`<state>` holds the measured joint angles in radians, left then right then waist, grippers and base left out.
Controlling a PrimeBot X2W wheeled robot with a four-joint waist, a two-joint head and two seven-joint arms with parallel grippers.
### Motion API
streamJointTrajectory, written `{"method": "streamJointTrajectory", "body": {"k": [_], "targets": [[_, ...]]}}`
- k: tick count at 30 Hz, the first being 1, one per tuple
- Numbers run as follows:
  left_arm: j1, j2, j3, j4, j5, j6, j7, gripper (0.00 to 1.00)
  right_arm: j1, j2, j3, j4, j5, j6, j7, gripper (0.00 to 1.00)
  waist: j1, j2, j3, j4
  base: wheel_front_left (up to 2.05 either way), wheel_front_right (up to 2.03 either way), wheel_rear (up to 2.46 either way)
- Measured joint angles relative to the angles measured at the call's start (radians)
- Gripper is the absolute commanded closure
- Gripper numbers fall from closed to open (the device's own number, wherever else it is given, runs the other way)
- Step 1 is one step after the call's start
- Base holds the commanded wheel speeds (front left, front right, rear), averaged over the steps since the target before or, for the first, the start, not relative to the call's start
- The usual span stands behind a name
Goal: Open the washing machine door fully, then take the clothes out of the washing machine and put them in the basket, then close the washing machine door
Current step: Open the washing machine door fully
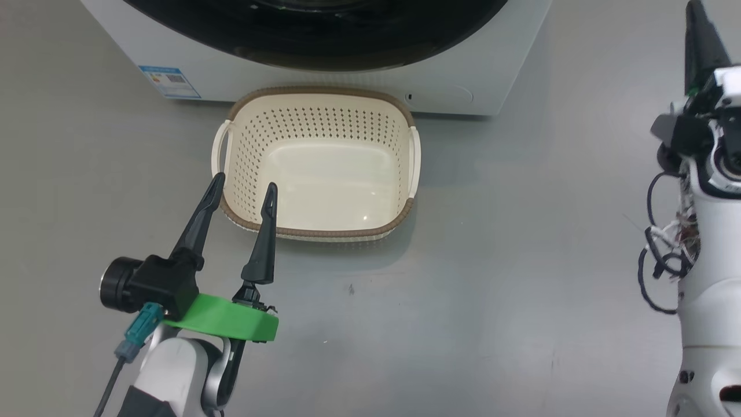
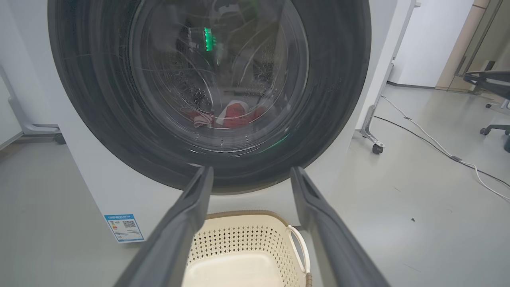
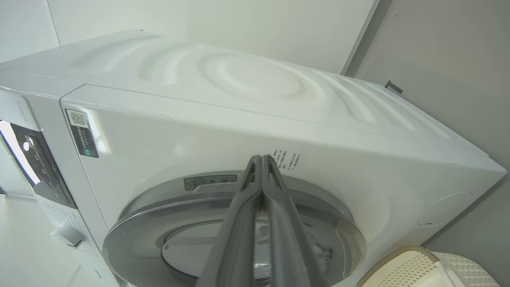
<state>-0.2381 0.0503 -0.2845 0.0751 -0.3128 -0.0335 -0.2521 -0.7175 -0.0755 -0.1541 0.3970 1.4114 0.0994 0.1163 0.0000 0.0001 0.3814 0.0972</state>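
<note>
The washing machine stands white ahead of me, and the washing machine door, with its wide black rim, lies flat against the front. Through its glass the red and white clothes lie low in the drum. On the floor right in front sits the cream basket, with nothing in it. My left gripper is open, its fingertips over the basket's near left corner and pointing at the door. My right gripper is shut on nothing, raised at the right, its tips near the door's rim.
A blue sticker marks the machine's lower left. A castered stand leg, a floor cable and an office chair base lie to the machine's right. The control panel shows in the right wrist view.
</note>
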Motion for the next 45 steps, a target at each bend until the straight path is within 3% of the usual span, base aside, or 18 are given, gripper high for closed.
{"method": "streamJointTrajectory", "body": {"k": [11, 30, 45], "targets": [[-0.063, -0.005, -0.021, -0.020, 0.016, -0.013, 0.000, 0.00, -0.226, -0.069, 0.059, 0.034, 0.008, -0.033, 0.127, 1.00, 0.0000, -0.0001, 0.104, 0.046, 0.00, 0.00, 0.00], [-0.102, -0.013, -0.065, -0.018, 0.016, -0.026, 0.000, 0.00, -0.438, -0.131, 0.142, 0.160, -0.041, -0.094, 0.248, 1.00, 0.0000, -0.0001, 0.168, 0.141, 0.00, 0.00, 0.00], [-0.119, -0.016, -0.057, -0.021, 0.016, -0.025, 0.000, 0.00, -0.525, -0.133, 0.157, 0.255, -0.032, -0.101, 0.310, 1.00, 0.0001, 0.0000, 0.192, 0.155, 0.00, 0.00, 0.00]]}}
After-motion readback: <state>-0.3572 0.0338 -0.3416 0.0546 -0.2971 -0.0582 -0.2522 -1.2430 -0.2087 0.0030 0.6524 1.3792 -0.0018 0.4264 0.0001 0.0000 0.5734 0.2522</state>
